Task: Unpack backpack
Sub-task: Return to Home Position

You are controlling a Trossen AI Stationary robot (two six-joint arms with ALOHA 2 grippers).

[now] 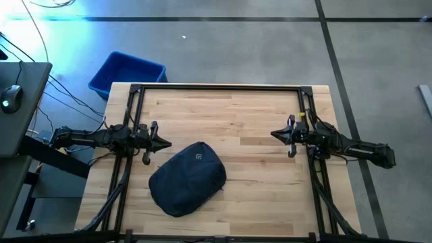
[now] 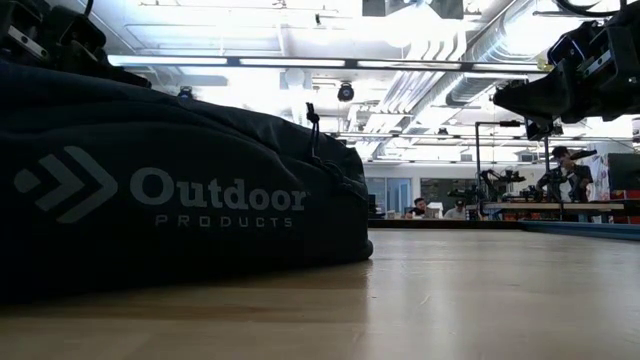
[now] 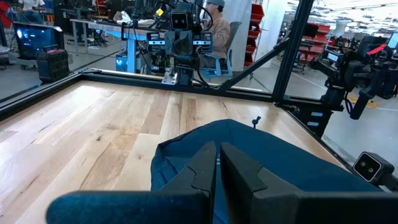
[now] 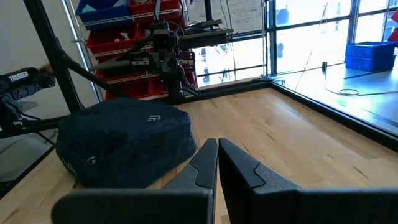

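Observation:
The backpack [image 1: 187, 178], a rounded dark navy soft bag with a small pale logo, lies flat on the wooden table near its front edge, left of the middle. It also shows in the low view [image 2: 180, 190] and both wrist views [image 3: 261, 155] [image 4: 124, 140]. My left gripper [image 1: 167, 143] is shut and hovers level at the table's left side, just beside the bag's far left corner, touching nothing. My right gripper [image 1: 274, 134] is shut and hovers level at the table's right side, well clear of the bag.
A blue plastic bin [image 1: 127, 73] stands on the floor beyond the table's far left corner. A black metal frame [image 1: 219, 88] runs around the tabletop. Bare wood [image 1: 243, 121] lies between the two grippers. People sit at benches in the room behind [image 2: 420, 208].

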